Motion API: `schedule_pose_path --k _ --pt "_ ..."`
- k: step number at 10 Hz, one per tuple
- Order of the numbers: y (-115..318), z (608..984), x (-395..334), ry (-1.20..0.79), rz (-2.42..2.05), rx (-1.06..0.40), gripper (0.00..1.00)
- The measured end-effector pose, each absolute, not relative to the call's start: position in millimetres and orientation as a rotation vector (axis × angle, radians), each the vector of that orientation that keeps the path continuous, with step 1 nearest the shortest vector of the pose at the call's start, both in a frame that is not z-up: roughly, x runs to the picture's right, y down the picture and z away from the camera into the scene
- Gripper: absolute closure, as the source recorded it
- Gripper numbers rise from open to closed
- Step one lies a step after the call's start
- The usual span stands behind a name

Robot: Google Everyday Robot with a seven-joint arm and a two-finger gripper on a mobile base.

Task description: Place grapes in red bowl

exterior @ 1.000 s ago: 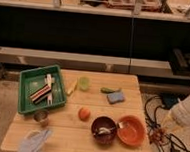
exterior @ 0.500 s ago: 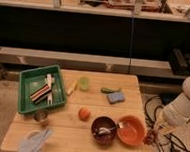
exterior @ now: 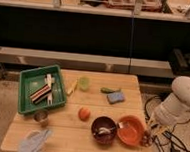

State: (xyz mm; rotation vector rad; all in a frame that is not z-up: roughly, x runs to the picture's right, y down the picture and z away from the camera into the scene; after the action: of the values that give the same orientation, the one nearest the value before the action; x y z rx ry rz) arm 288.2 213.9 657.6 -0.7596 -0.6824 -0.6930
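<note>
1. Jaws of the gripper [exterior: 149, 135] are closed, apparently pinching the grapes [exterior: 144, 140] low at the table's [exterior: 78, 139] right edge;
2. red bowl [exterior: 130, 130] lies just left of the grapes, almost touching;
3. likely next: a short leftward carry over its rim.

Table [exterior: 83, 139] bearing green tray [exterior: 23, 92] at 9 o'clock, orange fruit [exterior: 84, 113] mid-table, maroon bowl [exterior: 96, 136] and red bowl [exterior: 132, 137] at 5. Cloth [exterior: 34, 141] at 7; closed gripper [exterior: 150, 136] by the 4 o'clock edge.
</note>
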Motion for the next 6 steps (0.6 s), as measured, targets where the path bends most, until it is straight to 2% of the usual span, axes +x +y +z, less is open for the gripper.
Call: schedule_pose_path --k 6 --pt "216.4 669.1 260.6 -0.699 -0.761 -0.766 1.00"
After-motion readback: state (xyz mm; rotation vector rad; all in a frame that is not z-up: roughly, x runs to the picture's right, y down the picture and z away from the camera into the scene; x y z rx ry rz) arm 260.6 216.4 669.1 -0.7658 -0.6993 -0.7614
